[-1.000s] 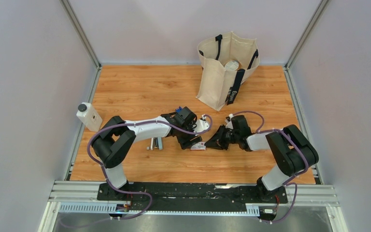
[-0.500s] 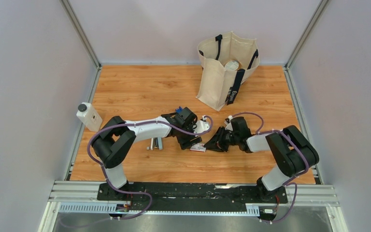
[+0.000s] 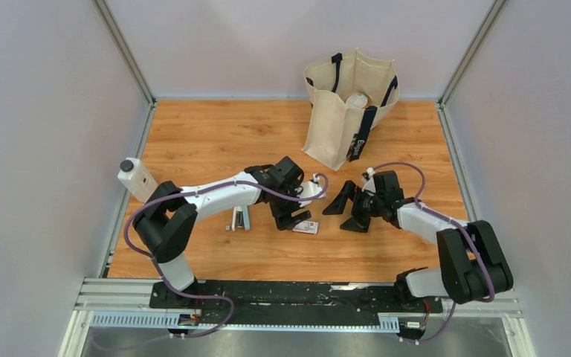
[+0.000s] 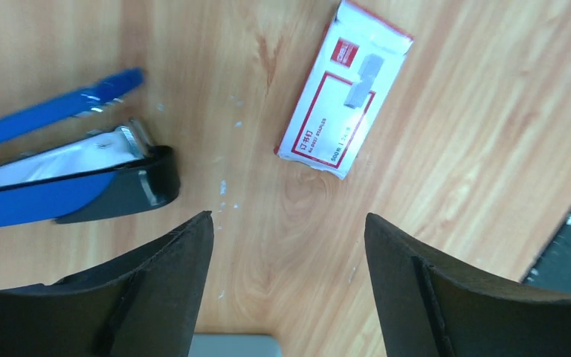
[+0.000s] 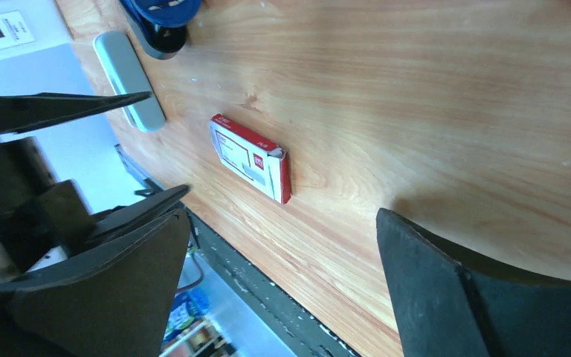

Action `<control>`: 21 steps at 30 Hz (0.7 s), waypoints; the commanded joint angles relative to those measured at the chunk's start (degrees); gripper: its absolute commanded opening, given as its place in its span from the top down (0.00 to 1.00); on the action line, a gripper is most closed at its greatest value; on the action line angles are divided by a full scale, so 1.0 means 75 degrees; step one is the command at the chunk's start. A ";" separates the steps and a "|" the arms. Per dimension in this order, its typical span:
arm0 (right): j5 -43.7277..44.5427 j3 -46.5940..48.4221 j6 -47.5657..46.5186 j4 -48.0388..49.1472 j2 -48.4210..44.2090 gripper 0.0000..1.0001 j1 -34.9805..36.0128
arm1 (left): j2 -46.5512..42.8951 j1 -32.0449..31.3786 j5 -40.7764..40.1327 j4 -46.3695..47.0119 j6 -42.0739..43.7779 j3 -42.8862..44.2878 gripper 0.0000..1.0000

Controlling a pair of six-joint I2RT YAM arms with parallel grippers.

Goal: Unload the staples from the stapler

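Left wrist view, stapler [image 4: 52, 197] hinged open, just beside spread left claw [image 4: 288, 223]

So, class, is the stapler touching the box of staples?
Apart. The left wrist view shows bare wood between the black end of the stapler and the box.

Left gripper [image 4: 288, 223], right gripper [image 5: 282, 212]: jaws spread.

Pale walls [image 3: 44, 111] enclose a wooden table [image 3: 215, 134].
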 commanded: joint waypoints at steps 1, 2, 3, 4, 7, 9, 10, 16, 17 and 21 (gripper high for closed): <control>0.1261 0.0871 -0.1380 -0.2335 -0.0872 0.00 -0.0073 | -0.0955 0.0335 0.0804 -0.1864 0.0414 0.1417 0.16; 0.1472 0.1083 -0.1544 -0.2652 -0.1071 0.00 -0.0061 | -0.1061 0.0476 0.0851 -0.2205 0.0403 0.1722 0.16; 0.1625 0.1328 -0.1766 -0.2980 -0.1212 0.00 -0.0073 | -0.1201 0.0639 0.1026 -0.2499 0.0403 0.2039 0.16; 0.1754 0.1551 -0.1907 -0.3216 -0.1318 0.00 -0.0061 | -0.1319 0.0803 0.1143 -0.2815 0.0391 0.2227 0.16; 0.1943 0.2138 -0.2166 -0.3791 -0.1565 0.00 -0.0061 | -0.1670 0.1308 0.1507 -0.3624 0.0461 0.2779 0.16; 0.1943 0.2361 -0.2190 -0.3921 -0.1682 0.00 -0.0073 | -0.1986 0.1554 0.1473 -0.3930 0.0473 0.2827 0.16; 0.1908 0.2420 -0.2167 -0.3921 -0.1764 0.00 -0.0061 | -0.2150 0.1683 0.1426 -0.4001 0.0450 0.2757 0.15; 0.1908 0.2502 -0.1944 -0.3523 -0.2174 0.00 0.0032 | -0.3393 0.2784 0.1320 -0.4024 0.0064 0.2019 0.14; 0.1954 0.2561 -0.1921 -0.3488 -0.2186 0.00 0.0079 | -0.3510 0.2925 0.1378 -0.4164 0.0028 0.1960 0.14; 0.2305 0.2982 -0.1897 -0.3604 -0.2069 0.00 0.0407 | -0.4119 0.3487 0.1238 -0.4061 -0.0171 0.1410 0.14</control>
